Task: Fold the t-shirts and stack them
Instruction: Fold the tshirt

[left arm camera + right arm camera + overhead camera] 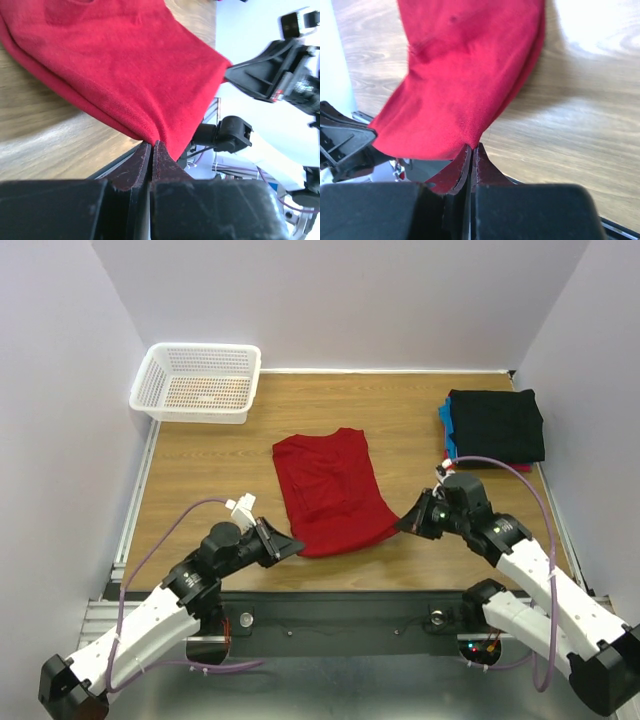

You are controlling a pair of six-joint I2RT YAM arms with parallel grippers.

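Overhead view: red shirt lies at centre frame on the wooden table. It is partly folded into a long shape, running from just above centre down toward the near edge. The cloth is mostly flat, and its lower hem is drawn out sideways between the two arms.

Left gripper, lower left of centre, sits at the shirt's lower left corner. Left wrist view: jaws pressed nearly together on a pinch of red cloth at the gripper tip. The hem rises off the wood from that point toward the upper part of the frame.

Right gripper, lower right of centre, sits at the shirt's lower right corner. Right wrist view: jaws clamped narrow at the tip, with a fold of red cloth caught between them. The cloth fans upward and left across the frame. The other arm's black jaw shows at lower left, at the far end of the same hem.

Folded stack sits at the upper right of the overhead view, against the right wall and well apart from the red shirt. A black shirt is on top, a blue edge shows on its left side, and a sliver of pink-red sits at its lower left corner.

White lattice basket sits at the upper left, in the far corner of the table.
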